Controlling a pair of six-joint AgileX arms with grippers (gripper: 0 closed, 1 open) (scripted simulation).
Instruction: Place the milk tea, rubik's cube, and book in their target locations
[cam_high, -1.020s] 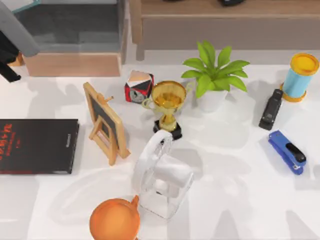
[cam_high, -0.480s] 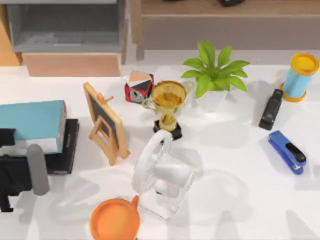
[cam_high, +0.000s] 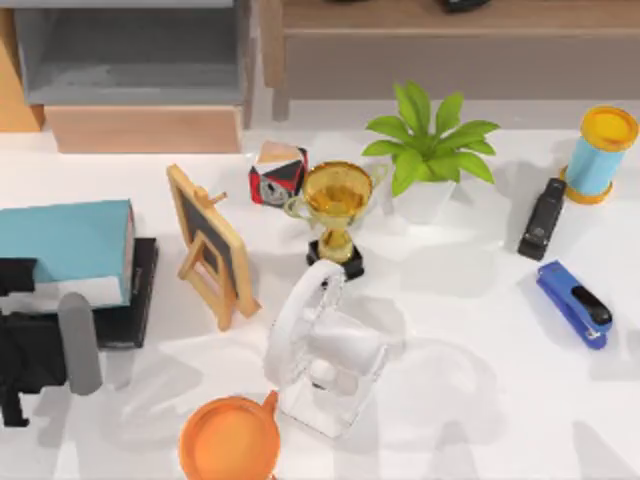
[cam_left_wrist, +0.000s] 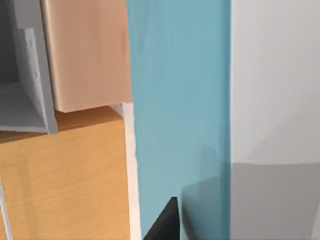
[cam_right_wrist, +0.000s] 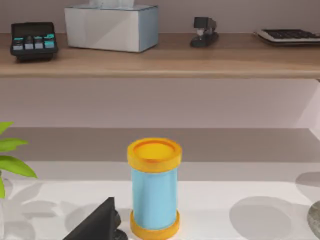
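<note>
Barely shifted since a moment ago, the book (cam_high: 62, 240) is lying on the black book (cam_high: 140, 300) — left gripper (cam_high: 20, 350) beside it, jaws unreadable.

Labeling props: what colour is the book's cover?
Plain light blue book, white page edges; clearest in the top view.

Book (cam_high: 62, 240) and left arm (cam_high: 40, 350), seemingly slightly nearer the front edge.

Before you: white bench (cam_high: 480, 400), wooden shelf (cam_right_wrist: 160, 60) against pale wall (cam_right_wrist: 160, 102), grey-lined wooden cabinet (cam_high: 130, 70) far left.
</note>
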